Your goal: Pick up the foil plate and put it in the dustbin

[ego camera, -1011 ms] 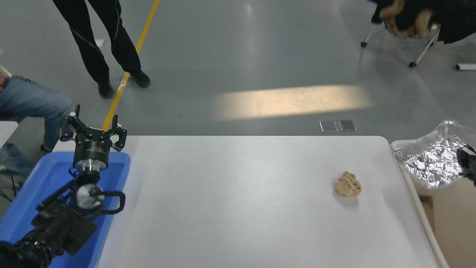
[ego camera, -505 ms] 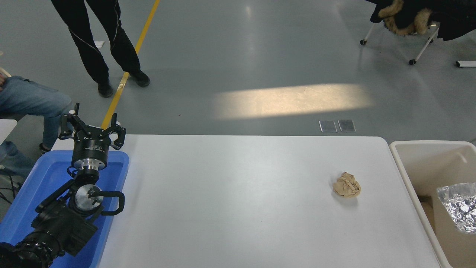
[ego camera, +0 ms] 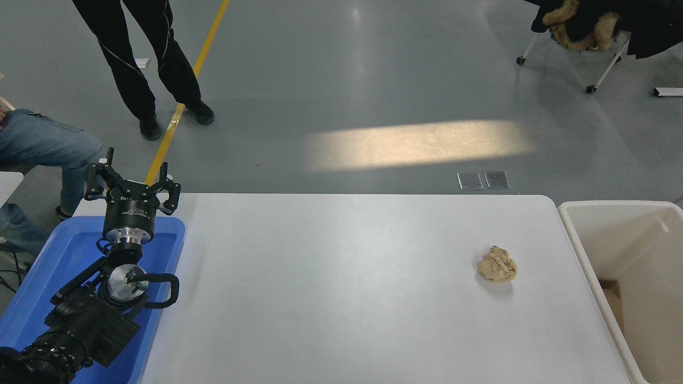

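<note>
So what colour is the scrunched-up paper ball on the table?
Tan, like brown paper; the head view shows it.

The white table has a smooth, matt top, and the tan paper ball on it is rough and crumpled. The dustbin is smooth cream plastic, the blue bin glossy plastic. The left gripper is matt black above a shiny metal collar.

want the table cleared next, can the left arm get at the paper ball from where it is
Probably not easily. The left hand is parked over the blue bin at the table's far left; the paper ball lies near the right edge, though nothing stands between.
</note>
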